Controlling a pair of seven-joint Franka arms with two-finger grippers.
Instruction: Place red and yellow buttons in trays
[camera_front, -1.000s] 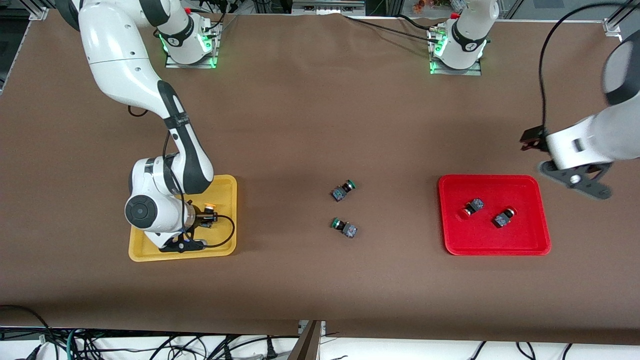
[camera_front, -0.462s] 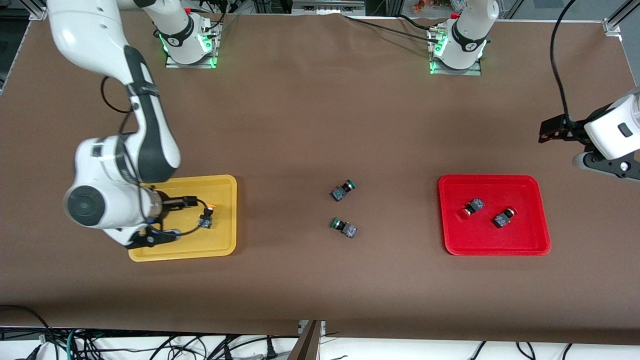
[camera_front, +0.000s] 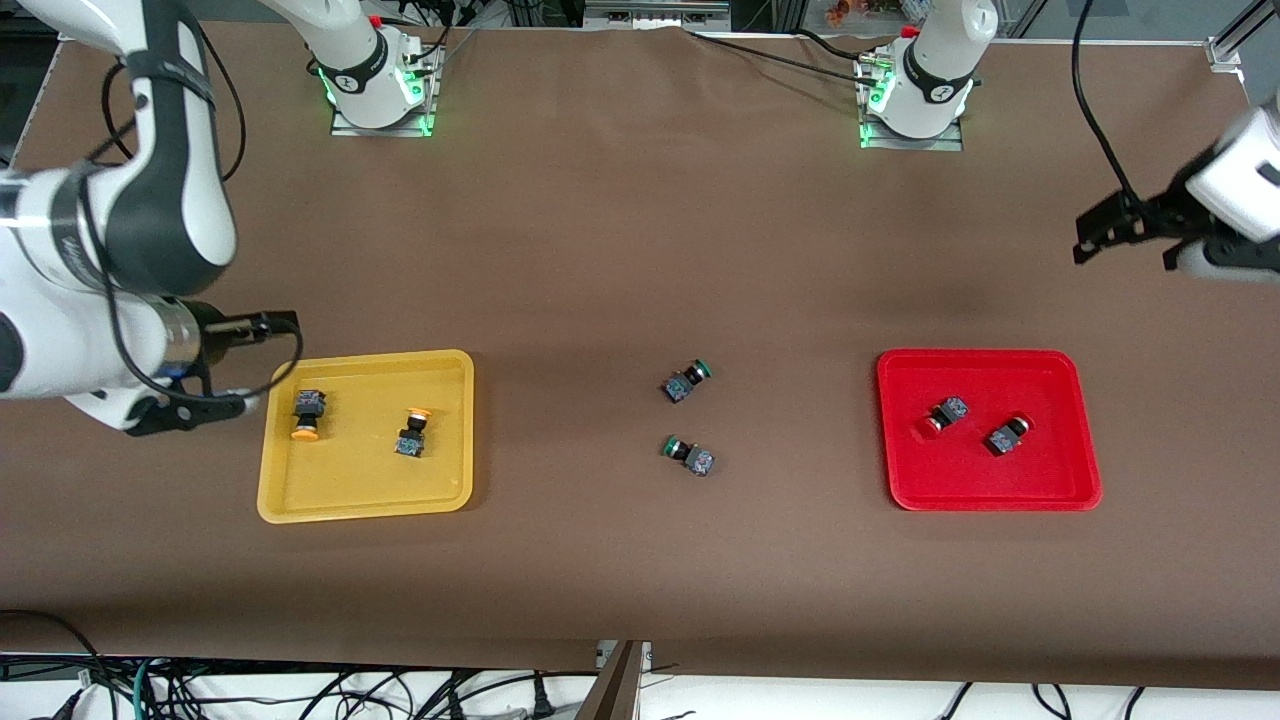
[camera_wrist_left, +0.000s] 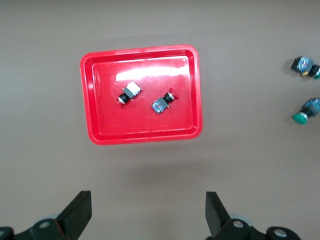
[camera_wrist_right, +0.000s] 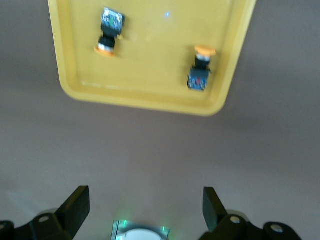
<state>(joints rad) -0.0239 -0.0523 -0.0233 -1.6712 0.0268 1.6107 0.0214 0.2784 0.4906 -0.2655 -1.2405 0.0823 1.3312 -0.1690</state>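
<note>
Both arms have pulled up and away from their trays over the last second: the right arm, which was bent low over the yellow tray (camera_front: 456, 430), now hangs past that tray's outer end, and a second yellow-capped button (camera_front: 307, 413) that it was covering lies in plain sight.

The right tool (camera_wrist_right: 141, 207) is spread wide and holds nothing, with bare brown surface (camera_front: 620, 230) under it and the yellow tray off toward the middle of the surface from it. Two yellow-capped buttons lie inside that tray, apart from each other; the other yellow-capped button (camera_front: 411, 432) is the one toward the middle.

The left tool (camera_wrist_left: 149, 215) is likewise spread and empty, raised over the bare surface just outside the red tray (camera_front: 1085, 470), at the left arm's end. Two red-capped buttons (camera_front: 944, 413) lie on their sides within the red tray, close together but not touching.

Two green-capped buttons (camera_front: 687, 380) rest on the open surface between the trays, well away from either tool. They seem left there on purpose, since the task asks only for red and yellow.

Judging by this layout, each colour is sorted into its matching tray and the task looks complete; the open, lifted tools suggest both arms are retreating, not reaching.
</note>
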